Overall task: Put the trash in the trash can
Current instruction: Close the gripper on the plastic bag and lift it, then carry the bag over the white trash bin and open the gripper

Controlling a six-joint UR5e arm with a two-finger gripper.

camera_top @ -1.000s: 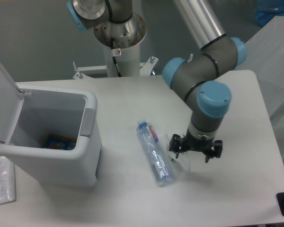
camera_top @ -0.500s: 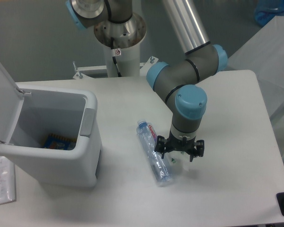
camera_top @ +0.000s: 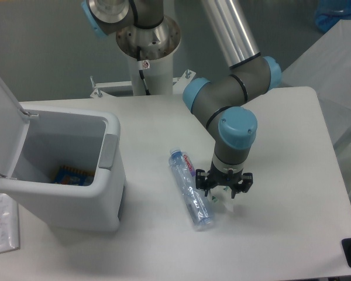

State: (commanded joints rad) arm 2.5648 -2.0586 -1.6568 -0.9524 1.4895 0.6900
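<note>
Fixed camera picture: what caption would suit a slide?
Gripper beside crushed clear plastic bottle; boxy pale grey bin stands open.

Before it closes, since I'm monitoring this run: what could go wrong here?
The gripper hangs right beside the plastic bottle, so closing or lifting could nudge it and roll it. The small clear wrapper under the fingers is hard to see; a grasp may miss it. The trash can is well away, so a weak hold could drop it.

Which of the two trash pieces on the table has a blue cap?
The crushed clear bottle, lying left of the end effector. The other piece, the crumpled wrapper, sits under the end effector and has no cap.
</note>
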